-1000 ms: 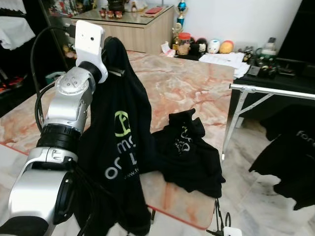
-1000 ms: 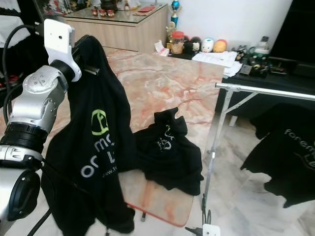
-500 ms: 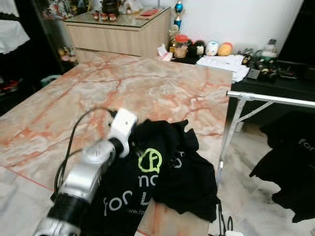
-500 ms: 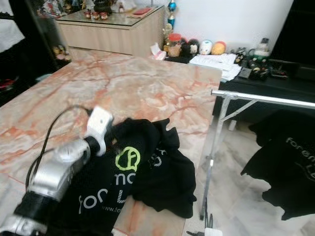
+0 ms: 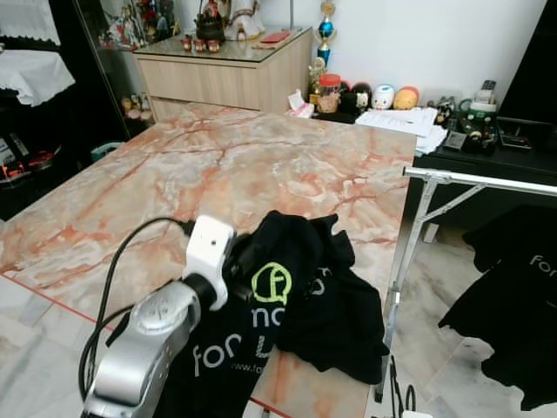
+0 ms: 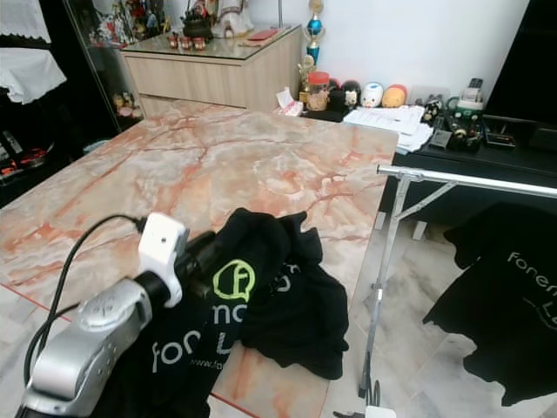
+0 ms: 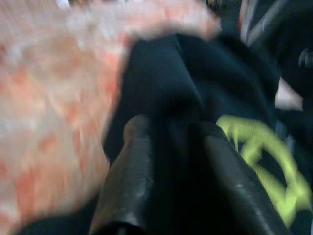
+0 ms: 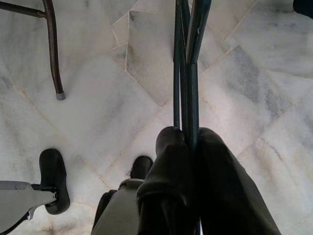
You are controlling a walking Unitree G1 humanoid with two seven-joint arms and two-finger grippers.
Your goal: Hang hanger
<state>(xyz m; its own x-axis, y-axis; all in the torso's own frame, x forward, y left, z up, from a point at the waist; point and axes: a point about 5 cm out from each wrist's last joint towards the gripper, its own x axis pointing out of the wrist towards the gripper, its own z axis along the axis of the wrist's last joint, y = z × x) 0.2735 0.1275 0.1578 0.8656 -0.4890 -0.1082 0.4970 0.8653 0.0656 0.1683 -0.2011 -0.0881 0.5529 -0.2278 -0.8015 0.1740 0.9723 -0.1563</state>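
Note:
My left gripper (image 5: 237, 259) is low over the near part of the marble table (image 5: 218, 165), open at a black shirt with a green logo (image 5: 261, 318). In the left wrist view black fabric (image 7: 166, 83) lies loose between the two parted fingers (image 7: 132, 161). That shirt drapes over the table's front edge and partly over a second crumpled black shirt (image 5: 344, 305). In the right wrist view my right gripper (image 8: 191, 139) points down at the floor, shut on a thin dark hanger (image 8: 188, 73). A silver clothes rail (image 5: 487, 180) stands to the right of the table.
Another black shirt (image 5: 518, 296) hangs under the rail at the right. A wooden cabinet (image 5: 226, 74) and small figurines (image 5: 383, 94) line the far wall. A dark shelf with papers (image 5: 461, 131) sits behind the rail. Marble floor tiles (image 8: 98, 98) and a chair leg (image 8: 53, 54) lie below my right gripper.
My left arm has come down from head height, bringing the logo shirt from hanging in the air to lying on the table beside the other shirt.

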